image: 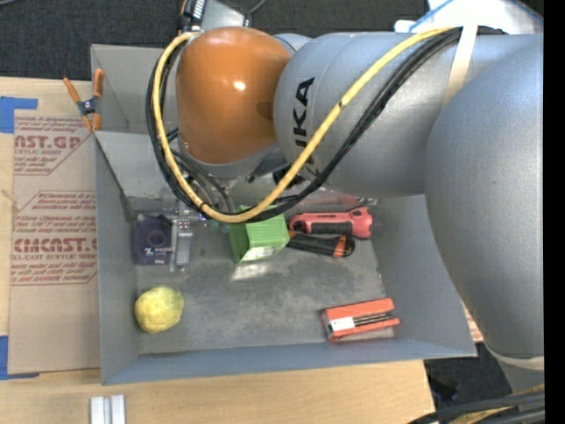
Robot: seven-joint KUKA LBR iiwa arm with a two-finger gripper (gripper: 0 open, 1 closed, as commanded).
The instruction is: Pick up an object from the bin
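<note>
Dark purple block (150, 239) lies at the left of the bin (113, 263) floor, about midway between the far and near walls. The gripper (183, 244) stands just to its right as a grey metal part reaching down from under the wrist. Contact between the two cannot be confirmed, and nothing is seen held. Whether the gripper is spread or pressed together cannot be told, as the wrist hides most of it.

The arm (397, 122) enters from the right and crosses above the far half of the bin. Its orange cover (229, 95) sits over the far left part, and yellow and black cables (353, 95) loop along the arm and under the cover.

Also on the floor:
- a green block (259, 238) just right of the gripper
- a red and black hand tool (331, 228) beyond that
- a yellow ball (159, 309) in the near left corner
- an orange-red flat box (360, 318) near right, well apart from the gripper
</note>
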